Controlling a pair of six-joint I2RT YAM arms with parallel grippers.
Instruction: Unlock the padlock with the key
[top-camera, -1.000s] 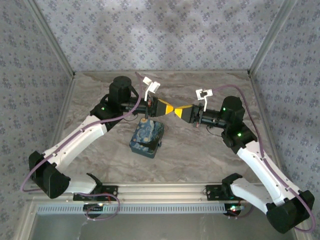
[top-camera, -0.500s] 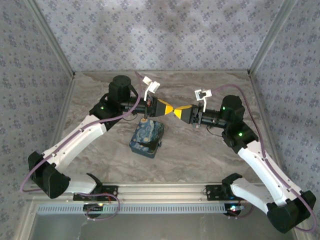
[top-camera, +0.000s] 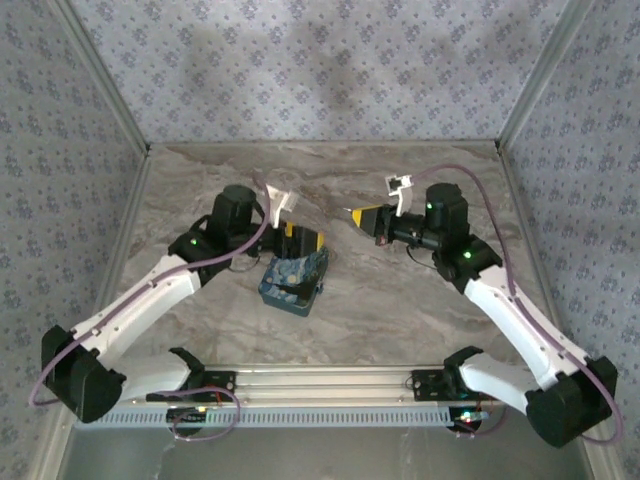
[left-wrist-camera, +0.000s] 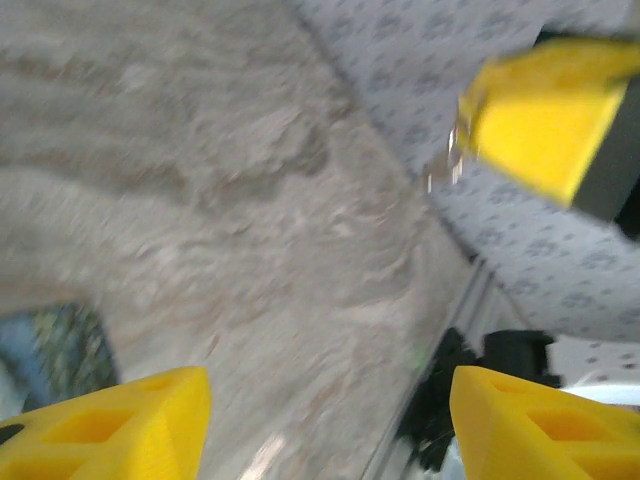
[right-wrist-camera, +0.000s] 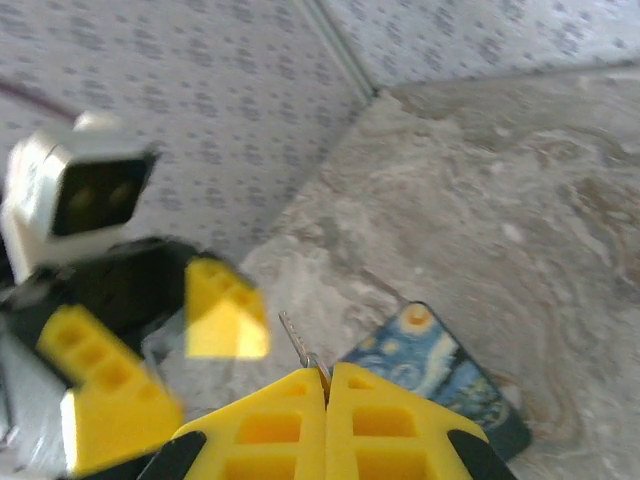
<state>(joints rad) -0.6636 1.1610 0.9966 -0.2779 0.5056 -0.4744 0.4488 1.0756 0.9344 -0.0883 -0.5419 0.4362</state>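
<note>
My right gripper (top-camera: 356, 214) hangs above the table at the back right, shut on the small silver key (right-wrist-camera: 294, 339), whose toothed blade sticks out past the fingertips. From the left wrist view the right gripper (left-wrist-camera: 540, 118) is at the upper right, and the key (left-wrist-camera: 445, 165) juts from its tip. My left gripper (top-camera: 305, 240) is open with nothing between its fingers (left-wrist-camera: 110, 420), just above a blue starry-patterned box (top-camera: 292, 280). The padlock is hidden or out of view.
The blue box (right-wrist-camera: 445, 380) lies mid-table on the marble top (top-camera: 400, 300). Patterned walls close in the back and both sides, with metal corner posts (top-camera: 525, 95). The left gripper (right-wrist-camera: 225, 312) appears blurred to the left in the right wrist view.
The two grippers were tip to tip mid-table. The left one has opened and dropped back toward the blue box. The right one has sunk a little with the key.
</note>
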